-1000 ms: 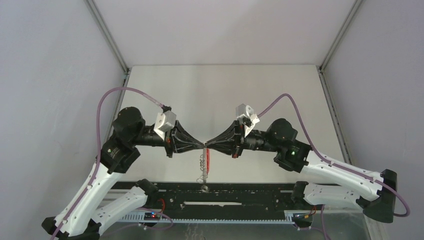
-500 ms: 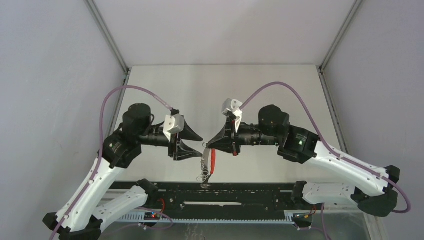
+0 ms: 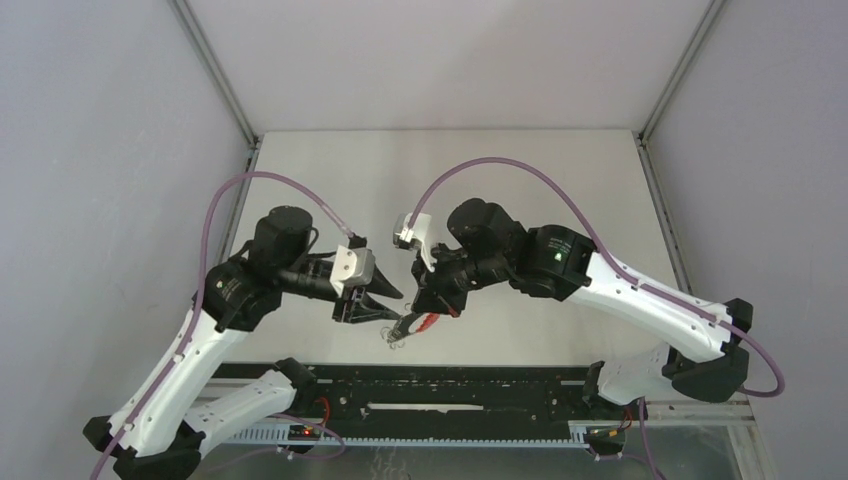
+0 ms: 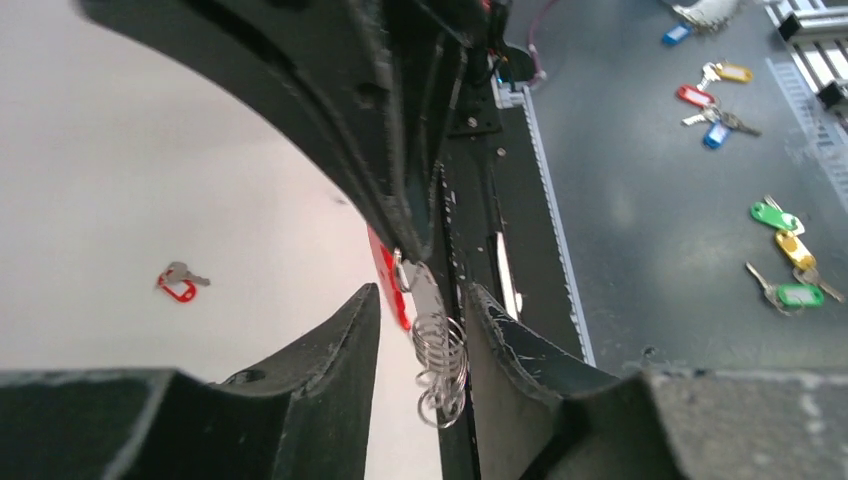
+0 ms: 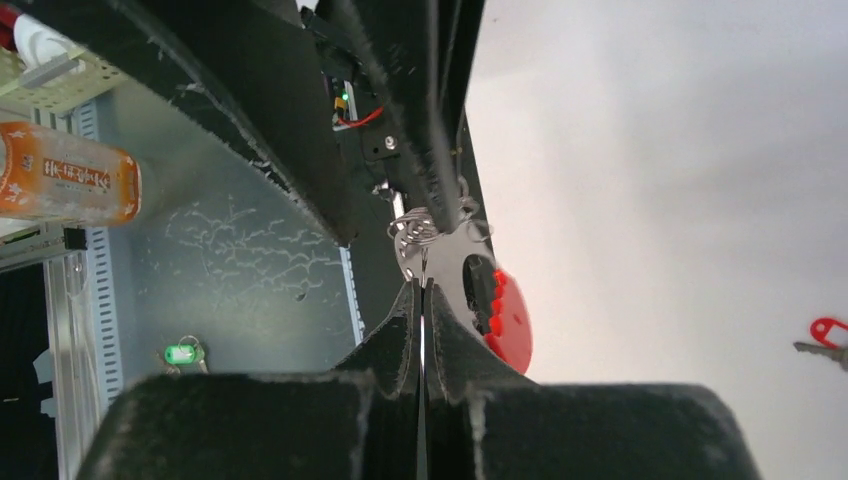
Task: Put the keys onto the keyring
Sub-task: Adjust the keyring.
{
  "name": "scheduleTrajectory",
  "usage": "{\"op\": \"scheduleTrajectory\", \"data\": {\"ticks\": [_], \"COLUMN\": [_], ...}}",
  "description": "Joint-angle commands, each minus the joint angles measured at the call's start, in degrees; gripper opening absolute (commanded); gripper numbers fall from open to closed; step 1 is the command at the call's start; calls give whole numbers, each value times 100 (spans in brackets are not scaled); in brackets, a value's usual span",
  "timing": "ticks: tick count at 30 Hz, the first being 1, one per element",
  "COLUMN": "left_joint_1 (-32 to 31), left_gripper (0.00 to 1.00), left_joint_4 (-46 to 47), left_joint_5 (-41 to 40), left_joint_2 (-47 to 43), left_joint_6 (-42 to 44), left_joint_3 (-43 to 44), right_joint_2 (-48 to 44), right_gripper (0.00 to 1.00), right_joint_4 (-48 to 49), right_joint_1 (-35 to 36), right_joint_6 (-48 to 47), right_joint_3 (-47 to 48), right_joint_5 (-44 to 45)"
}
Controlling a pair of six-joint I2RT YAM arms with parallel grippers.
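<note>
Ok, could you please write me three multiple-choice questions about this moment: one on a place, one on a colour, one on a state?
1. Where does the loose red-tagged key lie? A on the white table B in a drawer C on a shelf
2. What colour is the strap beside the keys? A blue B red C green
3. How do the right gripper jaws stand? A wide open B shut on the keys C shut on nothing

Answers: 1 A, it rests on the pale table top; 2 B, it shows bright red; 3 B, they close on a flat silvery piece of the bunch.
</note>
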Motion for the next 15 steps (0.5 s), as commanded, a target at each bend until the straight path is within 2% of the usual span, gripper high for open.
{"op": "scheduleTrajectory", "data": {"ticks": [1,8,13,15], "left_joint_1": [-230,-290,-308,-325], "left_gripper": [41,38,36,30], "left_joint_4": [-372,-115,119,123], "left_joint_5": [-47,-532,-465,-331], "left_joint_2": [-26,-37,-40,-37], "left_joint_6": [509,483,250,212], "left_joint_3": [143,16,-52,-59], "right_joint_2": [81,240,432,512], "right_gripper": [0,0,0,0], "right_joint_4": [-437,-566,-765,-817], "right_joint_1": [94,208,246,256], "right_joint_6": [-117,-297,-385,-390], "right_joint_3": [553,835,1060,1135], "right_joint_5": [55,-27,-124,-151]}}
